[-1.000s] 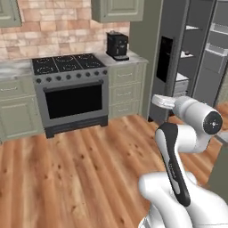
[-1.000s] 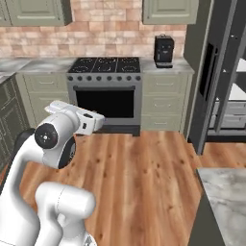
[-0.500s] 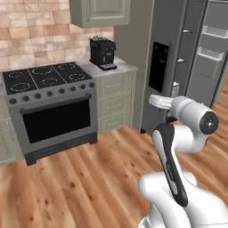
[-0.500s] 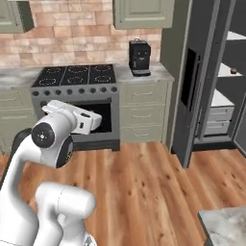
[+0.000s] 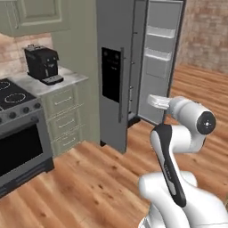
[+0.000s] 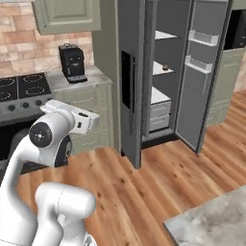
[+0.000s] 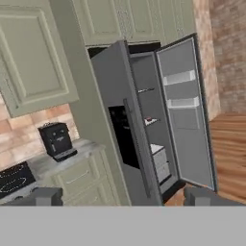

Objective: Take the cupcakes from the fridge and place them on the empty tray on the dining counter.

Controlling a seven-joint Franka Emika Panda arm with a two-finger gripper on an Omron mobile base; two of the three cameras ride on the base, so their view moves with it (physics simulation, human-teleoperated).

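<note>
Right base view: cupcakes (image 6: 165,67) on fridge (image 6: 144,72) shelf

The fridge (image 6: 144,81) stands open, perhaps a cupcake (image 6: 165,67) on a shelf.

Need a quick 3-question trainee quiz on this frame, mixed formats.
1. True or false: the right door of the fridge stands open.
2. Multiple choice: on the counter left of the fridge stands (A) a paper-towel roll, (B) a black coffee machine, (C) a kettle.
3. Fill in: a small dark item that may be a cupcake sits on a fridge ____.

Key:
1. True. The door with bins is swung wide and the white shelves show.
2. B.
3. Shelf. It is too small to identify with certainty.
</note>
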